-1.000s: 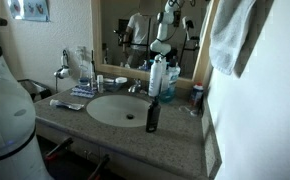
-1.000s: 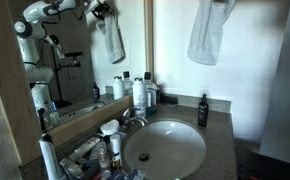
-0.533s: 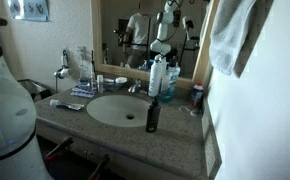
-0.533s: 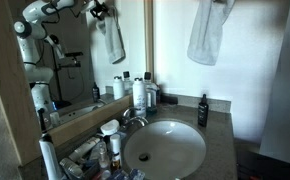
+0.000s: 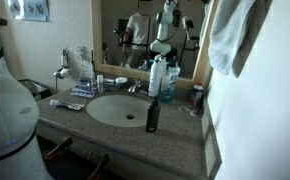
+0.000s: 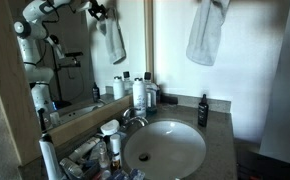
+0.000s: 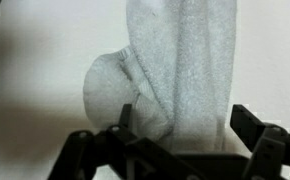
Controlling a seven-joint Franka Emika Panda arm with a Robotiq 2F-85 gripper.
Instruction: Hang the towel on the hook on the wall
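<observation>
The white terry towel (image 6: 206, 32) hangs in folds high on the plain off-white wall (image 6: 257, 70); it shows in both exterior views (image 5: 235, 35). The hook is hidden behind it. In the wrist view the towel (image 7: 180, 55) fills the middle, against the wall (image 7: 35, 60). My gripper (image 7: 185, 122) is open, with the hanging towel between its two black fingers. The left finger (image 7: 125, 116) sits at the towel's edge. The right finger (image 7: 248, 125) stands clear of it. The gripper itself does not show directly in the exterior views, only part of the white arm at the left edge of the first and the arm's reflection in the mirror (image 6: 40, 20).
A dark bottle (image 6: 202, 110) stands on the granite counter (image 6: 225, 150) below the towel, beside the white sink (image 6: 165, 148). Several bottles and toiletries (image 6: 140, 92) crowd the mirror side. The faucet (image 5: 133, 88) and wood-framed mirror (image 5: 145, 30) lie behind the sink.
The towel has shifted very slightly sideways on the wall; the rest is unchanged.
</observation>
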